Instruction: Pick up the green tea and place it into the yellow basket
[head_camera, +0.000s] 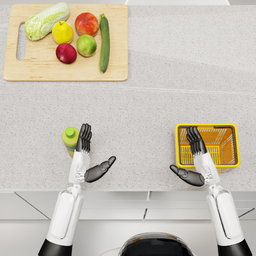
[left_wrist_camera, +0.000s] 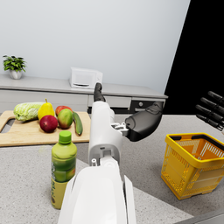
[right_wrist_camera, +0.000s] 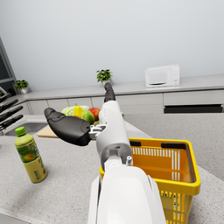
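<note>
On the far left of the tabletop (head_camera: 150, 100) lies a board (head_camera: 30, 67) with a cabbage (head_camera: 46, 20), assorted fruit and a cucumber (head_camera: 104, 42), well apart from the work.

Nearer the robot, the tea (head_camera: 70, 138) stands upright on the tabletop, untouched. The left hand (head_camera: 86, 155) sits just beside it on the inner side, fingers (head_camera: 84, 136) straight and thumb spread wide, holding nothing. In the left wrist view the tea (left_wrist_camera: 63, 168) is alongside the forearm rather than between thumb and fingers.

To the right, the basket (head_camera: 207, 145) rests on the tabletop, well apart from the tea. The right hand (head_camera: 195, 160) hovers over its near-left rim, also wide and empty.

Risks, as I judge them: the tea is tall and narrow, and the left hand is at its side, not around it. A sideways sweep to align the palm could knock it over and let it roll. A grip taken high by the cap could let it swing or slip during the carry. The right hand, sitting over the basket, may obstruct the drop or collide with the incoming left arm unless it withdraws.
</note>
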